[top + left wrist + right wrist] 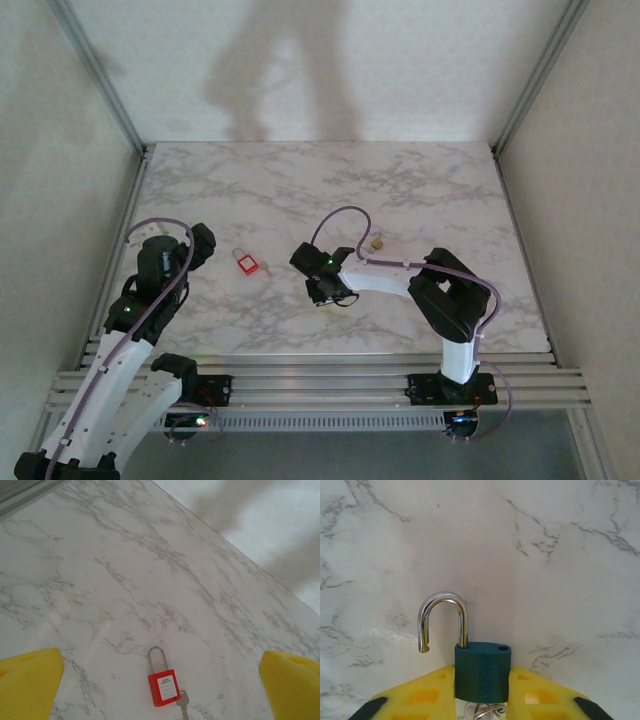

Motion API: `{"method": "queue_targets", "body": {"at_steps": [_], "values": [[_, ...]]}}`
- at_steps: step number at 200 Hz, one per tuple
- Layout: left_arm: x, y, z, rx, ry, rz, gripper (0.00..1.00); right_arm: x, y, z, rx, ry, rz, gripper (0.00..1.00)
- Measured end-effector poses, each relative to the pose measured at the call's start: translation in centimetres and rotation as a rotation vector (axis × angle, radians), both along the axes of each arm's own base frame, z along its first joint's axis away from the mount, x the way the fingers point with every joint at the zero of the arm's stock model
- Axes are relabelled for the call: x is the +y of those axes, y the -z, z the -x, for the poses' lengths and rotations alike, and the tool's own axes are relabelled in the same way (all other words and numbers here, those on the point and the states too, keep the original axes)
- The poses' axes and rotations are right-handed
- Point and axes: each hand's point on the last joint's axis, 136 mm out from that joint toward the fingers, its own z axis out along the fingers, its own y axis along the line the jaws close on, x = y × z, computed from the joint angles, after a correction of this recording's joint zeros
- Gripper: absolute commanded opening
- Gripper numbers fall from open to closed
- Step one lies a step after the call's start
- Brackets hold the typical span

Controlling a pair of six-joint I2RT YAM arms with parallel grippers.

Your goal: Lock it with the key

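Observation:
A dark green padlock (482, 671) is clamped between the yellow fingers (420, 700) of my right gripper (481, 700). Its silver shackle (442, 620) is swung open to the left, out of its hole. A key ring shows under the body. From above, the right gripper (322, 290) is near the table's middle. A red padlock (163, 687) with a closed shackle lies flat on the marble, a key (183, 702) in its bottom; overhead the red padlock (246, 262) lies right of my left gripper (200, 245), which is open with yellow fingers (30, 685) wide apart.
A small brass padlock (377, 242) lies on the marble table (300, 190) behind the right arm. White walls and metal frame posts enclose the table on three sides.

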Motion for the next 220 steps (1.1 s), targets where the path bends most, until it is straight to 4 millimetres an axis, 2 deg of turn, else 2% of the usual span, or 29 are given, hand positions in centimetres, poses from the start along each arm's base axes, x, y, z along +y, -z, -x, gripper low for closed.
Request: {"method": "queue_targets", "body": {"at_steps": [87,126,157,177,208,220], "values": [[-0.8,0.1,-0.1,0.005,0.039,0.024,0.99,0.8,-0.2,0.7,0.018,-0.056,-0.079,0.27],[-2.1,0.3,0.0,0.01,0.092,0.07,1.0,1.4,-0.3,1.2,0.03,-0.097,-0.123,0.27],[-4.1,0.5,-0.2,0.005,0.161,0.18,1.0,1.8,-0.6,1.9,0.041,-0.137,-0.16,0.27],[-5.6,2.4,-0.4,0.024,0.204,0.272,0.99,1.9,-1.0,2.1,0.034,-0.153,-0.181,0.27],[-8.0,7.6,-0.2,0.143,0.248,0.394,1.0,2.1,-1.7,2.3,0.027,-0.171,-0.213,0.26],[-8.9,8.9,0.0,0.177,0.266,0.427,1.0,2.1,-1.8,2.3,0.021,-0.176,-0.219,0.26]]}}
